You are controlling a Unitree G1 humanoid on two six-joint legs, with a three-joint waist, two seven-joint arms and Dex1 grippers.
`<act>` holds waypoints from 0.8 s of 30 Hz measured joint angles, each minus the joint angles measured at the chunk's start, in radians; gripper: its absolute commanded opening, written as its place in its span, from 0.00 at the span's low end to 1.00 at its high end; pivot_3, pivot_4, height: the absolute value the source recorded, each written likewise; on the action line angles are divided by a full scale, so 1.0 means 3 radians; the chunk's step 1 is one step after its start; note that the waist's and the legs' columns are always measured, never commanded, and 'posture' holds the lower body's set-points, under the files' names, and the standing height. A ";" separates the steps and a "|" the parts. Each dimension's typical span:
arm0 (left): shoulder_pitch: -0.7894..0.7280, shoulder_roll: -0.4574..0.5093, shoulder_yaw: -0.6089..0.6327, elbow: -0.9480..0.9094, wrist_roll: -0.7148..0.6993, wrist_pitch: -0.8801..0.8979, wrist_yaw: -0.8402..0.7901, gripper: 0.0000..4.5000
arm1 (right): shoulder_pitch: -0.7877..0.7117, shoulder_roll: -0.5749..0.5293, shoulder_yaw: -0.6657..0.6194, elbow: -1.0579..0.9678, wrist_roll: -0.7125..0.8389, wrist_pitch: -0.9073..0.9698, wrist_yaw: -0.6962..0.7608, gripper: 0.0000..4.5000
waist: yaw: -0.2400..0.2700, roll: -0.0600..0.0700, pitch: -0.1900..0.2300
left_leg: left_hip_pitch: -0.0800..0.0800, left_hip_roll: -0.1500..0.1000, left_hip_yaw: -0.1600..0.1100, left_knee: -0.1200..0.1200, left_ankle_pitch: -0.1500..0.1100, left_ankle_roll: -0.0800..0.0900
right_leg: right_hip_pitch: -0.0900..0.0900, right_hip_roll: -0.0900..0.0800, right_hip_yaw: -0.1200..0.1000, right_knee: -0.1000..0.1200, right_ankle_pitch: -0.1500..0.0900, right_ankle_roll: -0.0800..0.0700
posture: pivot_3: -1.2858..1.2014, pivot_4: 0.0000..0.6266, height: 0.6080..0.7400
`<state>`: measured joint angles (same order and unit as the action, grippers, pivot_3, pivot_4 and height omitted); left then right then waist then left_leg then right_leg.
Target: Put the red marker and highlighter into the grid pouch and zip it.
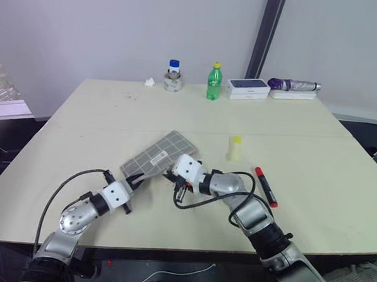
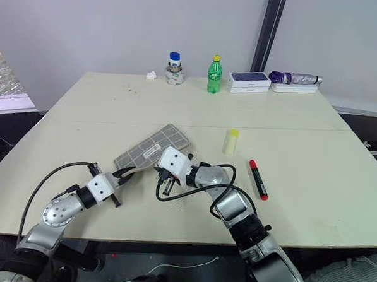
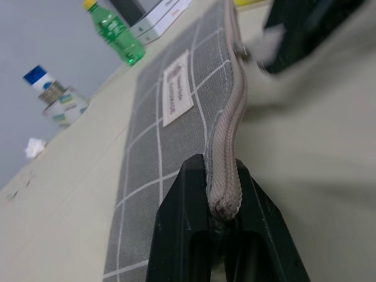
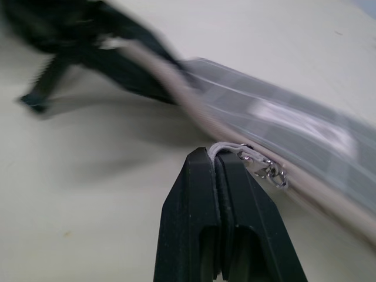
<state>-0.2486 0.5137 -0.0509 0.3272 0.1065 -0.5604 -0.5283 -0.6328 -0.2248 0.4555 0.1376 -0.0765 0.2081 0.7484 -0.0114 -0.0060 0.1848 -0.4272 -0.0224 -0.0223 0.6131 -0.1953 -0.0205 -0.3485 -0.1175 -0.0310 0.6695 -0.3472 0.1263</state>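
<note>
Between both arms lies the grid pouch (image 1: 157, 155), left jaws clamping its corner, right jaws pinching its pull cord (image 4: 226, 147).

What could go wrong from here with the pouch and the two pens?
The right tool pinches only the thin pull cord, which may slip free. The left tool clamps just the grid pouch zip edge, so the pouch may twist. The red marker and highlighter lie outside.
</note>
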 measured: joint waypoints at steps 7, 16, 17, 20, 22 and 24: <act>-0.0188 -0.0117 -0.0061 0.0039 0.0176 0.0101 0.0154 0.00 | -0.0126 0.0038 0.0114 0.0101 -0.0097 -0.0400 0.0164 0.00 | -0.0004 -0.0001 0.0001 | -0.0001 0.0002 0.0000 0.0000 0.0000 -0.0001 | -0.0002 0.0002 0.0000 0.0000 0.0000 0.0000 | 0.52 0.24 1.00; -0.0210 -0.0129 -0.0119 0.0033 0.0336 0.0101 0.0360 0.00 | -0.0114 0.0071 0.0063 0.0157 -0.0137 -0.0640 0.0145 0.00 | -0.0005 -0.0001 0.0001 | -0.0001 0.0002 0.0001 -0.0001 0.0001 -0.0002 | -0.0003 0.0002 0.0001 0.0000 0.0000 0.0000 | 0.52 0.24 1.00; -0.0198 -0.0127 -0.0116 0.0027 0.0336 0.0106 0.0383 0.00 | -0.0097 0.0052 0.0060 0.0156 -0.0135 -0.0655 0.0147 0.06 | -0.0005 -0.0001 0.0001 | -0.0001 0.0002 0.0000 -0.0001 0.0001 -0.0002 | -0.0002 0.0002 0.0001 0.0000 0.0000 0.0000 | 0.52 0.24 1.00; -0.0146 -0.0112 -0.0106 -0.0003 0.0338 0.0103 0.0468 0.00 | 0.0040 -0.0016 -0.0037 0.0139 -0.0082 -0.0647 0.0150 0.31 | -0.0006 -0.0001 0.0001 | -0.0002 0.0003 0.0001 -0.0002 0.0001 -0.0002 | -0.0002 0.0002 0.0001 0.0000 0.0000 0.0000 | 0.52 0.24 1.00; -0.0115 -0.0098 -0.0098 -0.0045 0.0353 0.0097 0.0550 0.00 | 0.0124 -0.0139 -0.0128 0.0100 -0.0066 -0.0647 0.0141 0.52 | 0.0004 -0.0002 0.0001 | -0.0002 0.0004 0.0000 -0.0001 0.0001 -0.0002 | -0.0002 0.0002 0.0001 0.0000 0.0000 0.0000 | 0.52 0.24 1.00; -0.0099 -0.0062 -0.0046 -0.0076 0.0409 0.0066 0.0644 0.00 | 0.0307 -0.0393 -0.0196 -0.0061 -0.0084 -0.0647 0.0153 0.77 | 0.0014 -0.0002 0.0001 | -0.0002 0.0005 0.0000 -0.0001 0.0000 -0.0002 | -0.0001 0.0000 0.0000 -0.0003 0.0000 0.0000 | 0.52 0.24 1.00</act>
<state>-0.2784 0.4950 -0.0646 0.3045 0.2291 -0.5408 -0.3352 -0.5407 -0.3428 0.3967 0.1193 -0.1018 0.0140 0.7944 -0.0073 -0.0067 0.1851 -0.4279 -0.0210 -0.0224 0.6129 -0.1952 -0.0210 -0.3487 -0.1175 -0.0308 0.6685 -0.3472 0.1263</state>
